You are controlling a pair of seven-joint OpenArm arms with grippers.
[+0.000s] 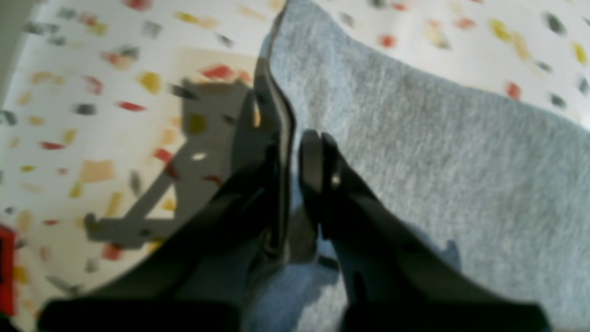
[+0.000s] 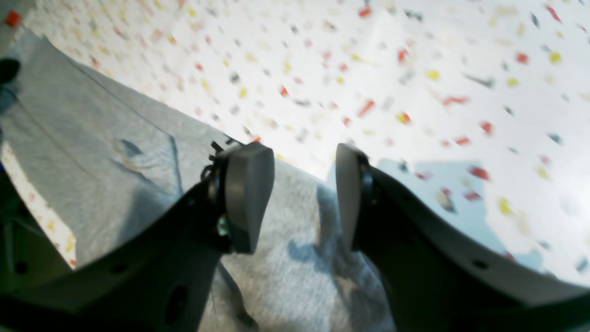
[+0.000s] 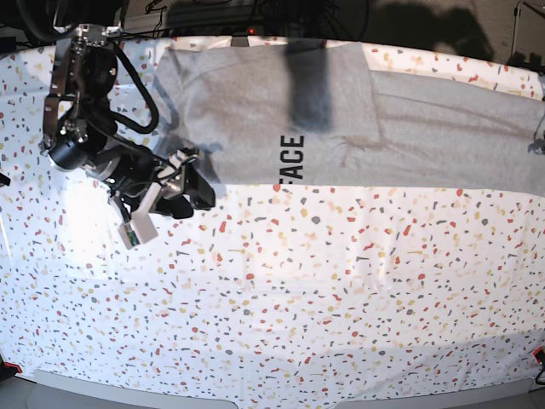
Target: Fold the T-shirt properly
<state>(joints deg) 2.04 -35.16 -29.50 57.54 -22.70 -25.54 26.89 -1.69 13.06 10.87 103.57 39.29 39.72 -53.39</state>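
The grey T-shirt lies spread along the far side of the table, with the black letters "FACE" showing near its lower edge. In the base view my right gripper sits at the shirt's lower left edge. Its wrist view shows the right gripper open, with its pads apart above the grey cloth and nothing between them. My left gripper is shut on the T-shirt's edge, a thin fold of cloth between its fingers. The base view shows only a dark sliver of it at the right border.
The table is covered in a white speckled terrazzo pattern. A dark shadow falls across the shirt's middle. Cables and the right arm's body stand at the far left corner. A red marker sits at the table's edge.
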